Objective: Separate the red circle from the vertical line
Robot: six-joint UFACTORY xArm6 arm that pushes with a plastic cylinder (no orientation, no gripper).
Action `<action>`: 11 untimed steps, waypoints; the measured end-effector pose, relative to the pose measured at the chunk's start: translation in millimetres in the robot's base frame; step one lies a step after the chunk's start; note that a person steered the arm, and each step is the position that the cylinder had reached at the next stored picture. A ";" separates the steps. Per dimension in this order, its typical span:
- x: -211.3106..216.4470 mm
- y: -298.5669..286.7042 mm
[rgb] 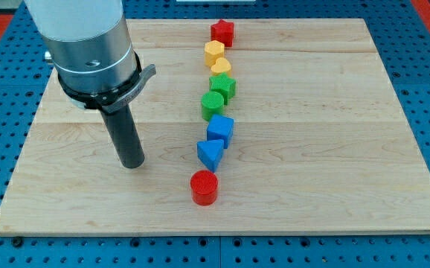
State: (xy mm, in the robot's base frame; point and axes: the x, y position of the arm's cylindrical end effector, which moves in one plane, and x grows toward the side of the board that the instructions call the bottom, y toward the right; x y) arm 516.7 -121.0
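Red circle stands upright, round face up, at the near end of the block line on the surface, just beside the blue triangle. My tip, a plain rod tool holding nothing, rests well left of it.

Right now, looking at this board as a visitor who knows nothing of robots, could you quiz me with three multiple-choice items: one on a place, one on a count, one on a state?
1. Where in the line is the red circle?
A. the view's top end
B. the middle
C. the view's bottom end

2. How many blocks lie on the board?
A. six
B. eight
C. ten

3. What is my tip touching?
A. no block
B. the red circle
C. the blue triangle

Answers: 1 C, since it sits below the blue triangle, nearest the view's bottom. 2 B, two red, two yellow, two green, two blue. 3 A, bare wood separates my tip from the line, which lies to the view's right of it.
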 end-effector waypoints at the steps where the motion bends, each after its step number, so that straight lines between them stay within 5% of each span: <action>1: -0.3 0.0; 4: 10.8 0.0; 5: 46.5 0.0; 7: 76.1 71.1; 9: 55.2 76.8; 11: 91.8 149.5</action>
State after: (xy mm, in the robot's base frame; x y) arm 608.4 28.6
